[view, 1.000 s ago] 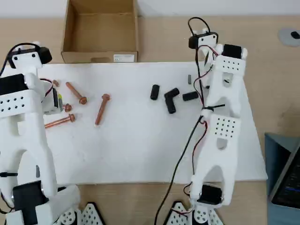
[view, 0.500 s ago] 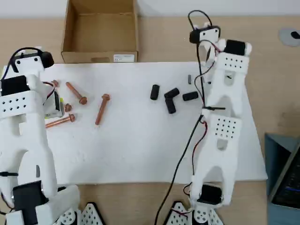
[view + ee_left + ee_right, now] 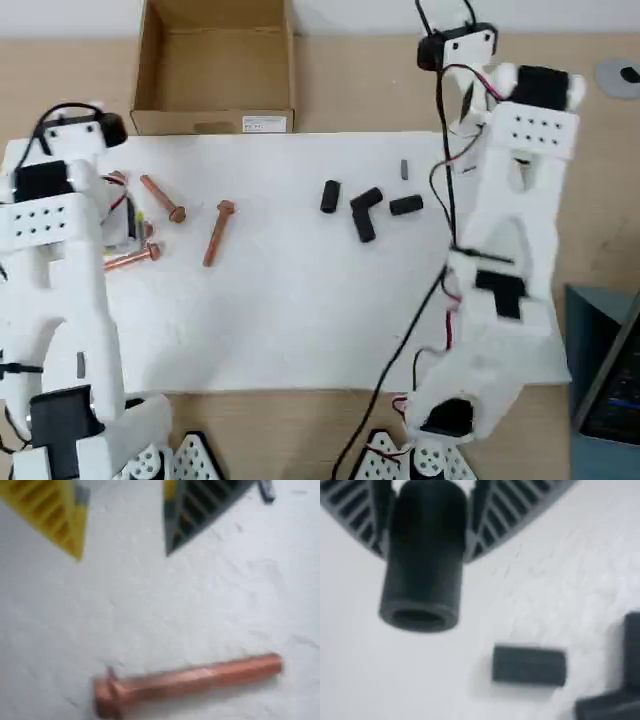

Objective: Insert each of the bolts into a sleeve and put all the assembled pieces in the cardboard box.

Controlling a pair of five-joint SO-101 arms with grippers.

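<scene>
High view: brown cardboard box [image 3: 140, 70] at eleven o'clock, copper hex-head bolts [image 3: 218, 232] at nine, short black sleeves [image 3: 365, 215] near centre, toward one.

Left wrist view: left gripper [image 3: 122, 547] gapes near one bolt [image 3: 190, 680], likely stiff and light; take it mid-shank.

Right wrist view: right gripper [image 3: 427, 510] clamps a black sleeve [image 3: 422, 580].

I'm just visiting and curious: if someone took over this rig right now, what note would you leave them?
Left end effector: open, above a bolt lying on the white mat.
Right end effector: shut on a black sleeve, above the mat.
Other bolts lie at the mat's left, loose sleeves mid-mat; the cardboard box is empty.
Done: nothing assembled or boxed.
Left: sleeve every bolt, then box them all.
</scene>
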